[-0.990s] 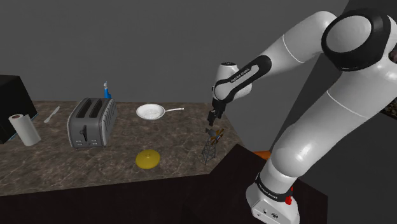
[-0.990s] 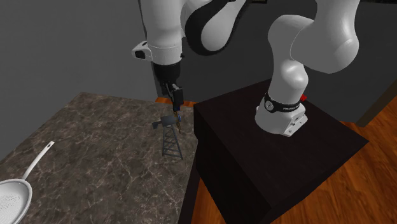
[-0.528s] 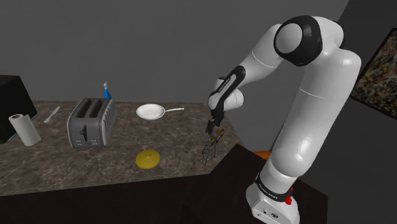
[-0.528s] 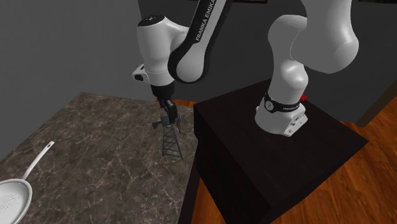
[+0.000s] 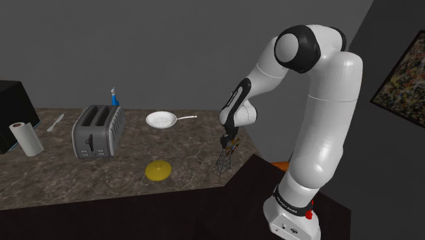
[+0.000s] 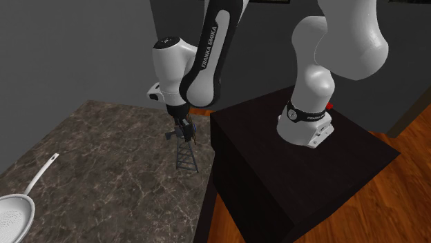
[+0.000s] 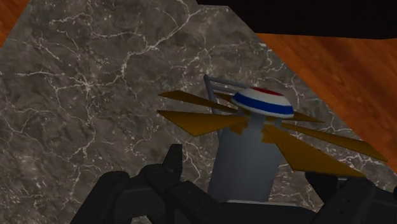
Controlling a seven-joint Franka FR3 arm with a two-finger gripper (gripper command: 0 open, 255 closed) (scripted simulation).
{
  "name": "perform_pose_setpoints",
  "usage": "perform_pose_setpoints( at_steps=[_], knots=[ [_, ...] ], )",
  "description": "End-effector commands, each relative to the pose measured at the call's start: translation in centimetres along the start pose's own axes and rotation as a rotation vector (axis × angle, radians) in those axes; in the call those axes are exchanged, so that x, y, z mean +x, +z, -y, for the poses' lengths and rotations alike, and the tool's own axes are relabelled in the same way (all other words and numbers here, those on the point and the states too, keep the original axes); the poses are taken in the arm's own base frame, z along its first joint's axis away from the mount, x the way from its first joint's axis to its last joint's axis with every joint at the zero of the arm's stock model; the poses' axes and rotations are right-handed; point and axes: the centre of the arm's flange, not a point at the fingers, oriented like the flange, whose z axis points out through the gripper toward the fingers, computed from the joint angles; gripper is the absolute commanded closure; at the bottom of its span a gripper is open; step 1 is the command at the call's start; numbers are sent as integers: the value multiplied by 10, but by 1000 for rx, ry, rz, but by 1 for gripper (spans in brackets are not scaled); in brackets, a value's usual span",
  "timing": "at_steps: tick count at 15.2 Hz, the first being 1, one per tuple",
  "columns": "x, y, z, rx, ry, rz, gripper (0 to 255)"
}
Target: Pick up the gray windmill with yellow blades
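One windmill, one toaster

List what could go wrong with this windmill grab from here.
1. The windmill stands on a slim lattice tower near the edge of the counter. A push from the gripper might tip it over, perhaps off toward the floor.
2. In the wrist view the yellow blades fan out right beside the open fingers. Closing may catch a blade instead of the gray body, so the hold could twist or slip.
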Motion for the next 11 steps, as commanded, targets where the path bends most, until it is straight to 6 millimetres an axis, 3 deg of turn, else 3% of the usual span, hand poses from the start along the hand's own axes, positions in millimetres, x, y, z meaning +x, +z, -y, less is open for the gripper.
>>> perform_pose_setpoints(
  at_steps=[1,2,11],
  knots=[
    [1,4,0,0,0,0,0],
    [1,4,1,0,0,0,255],
    [1,4,0,0,0,0,255]
  ],
)
